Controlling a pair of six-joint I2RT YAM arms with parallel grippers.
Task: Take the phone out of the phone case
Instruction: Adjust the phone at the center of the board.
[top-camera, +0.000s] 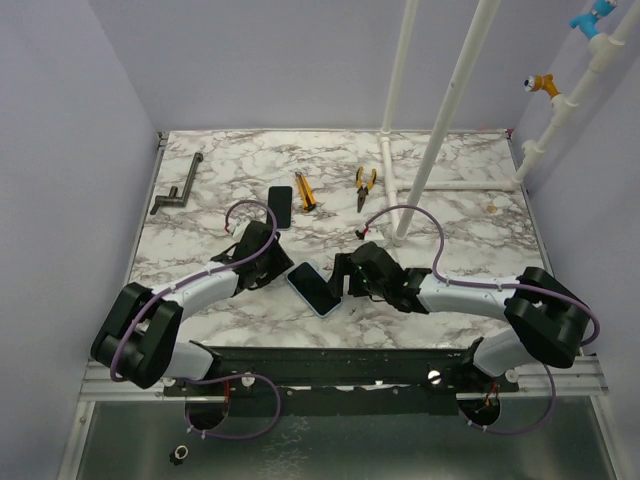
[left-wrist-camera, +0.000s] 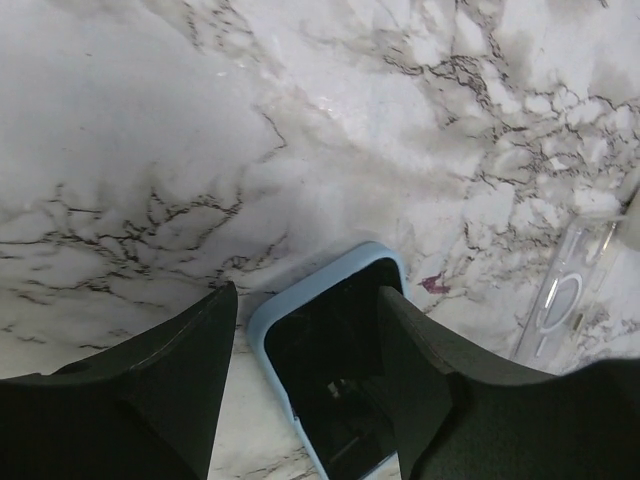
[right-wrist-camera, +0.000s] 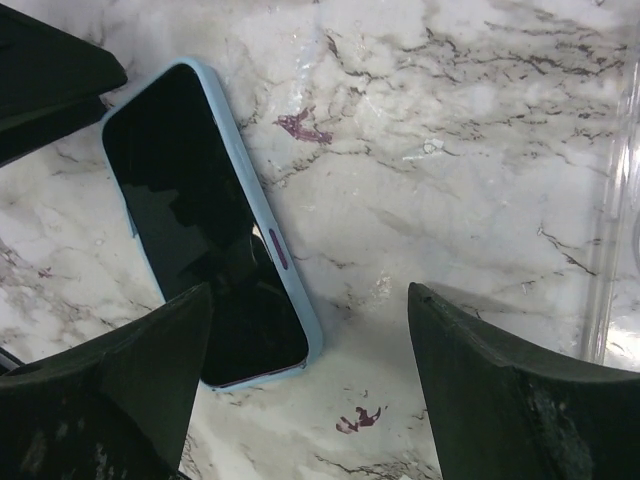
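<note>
Marble bench (top-camera: 480, 240): carries all items.

Left arm (top-camera: 190, 290) and right arm (top-camera: 470, 292): both reach inward and meet near the bench's middle.

Phone (right-wrist-camera: 190, 220): lies flat and screen up between the two arms, seated in its light blue phone case (right-wrist-camera: 245, 165).

Left end effector (left-wrist-camera: 305, 300): fingers apart, straddling one end of the case. One finger is over the screen, the other beside the case. Contact cannot be confirmed.

Right end effector (right-wrist-camera: 310, 290): fingers apart, low over the opposite end, gripping nothing.

Clear case (right-wrist-camera: 615, 200): just beside the right end effector.

Farther back: crank handle (top-camera: 178, 190), second phone (top-camera: 280, 206), pliers (top-camera: 365, 186), yellow cutter (top-camera: 305, 190).
</note>
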